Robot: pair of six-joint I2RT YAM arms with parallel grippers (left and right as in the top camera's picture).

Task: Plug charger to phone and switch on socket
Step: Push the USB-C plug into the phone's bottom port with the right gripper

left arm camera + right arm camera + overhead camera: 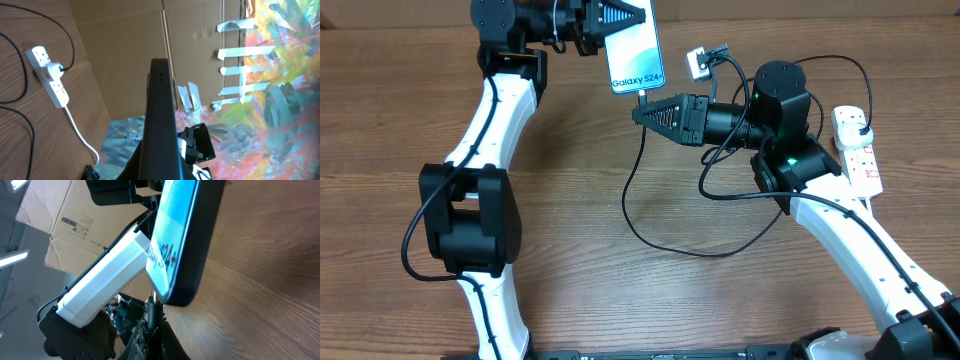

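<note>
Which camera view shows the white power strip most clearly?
The left wrist view: the power strip lies whole and unobstructed there, with a white plug seated in it and its white cord trailing away. The overhead view shows it small, beside the right arm. The right wrist view does not show it.

Place: a robotics lab or test bench (nothing homely or shop-like about it).
Arms: 2 white-and-black robot arms, the left arm [500,110] and the right arm [850,230], work over 1 wood-grain table [570,300].
Backdrop: plain cardboard panels [125,55] stand past the table, beside a colourful painted sheet [290,110] with strips of white tape [245,52] on it.
Storage: a printed cardboard box [65,220] stands behind the rig.
Lighting: a bright ceiling strip light [14,258].
Power: a white socket [858,150] strip lies on the table.
</note>
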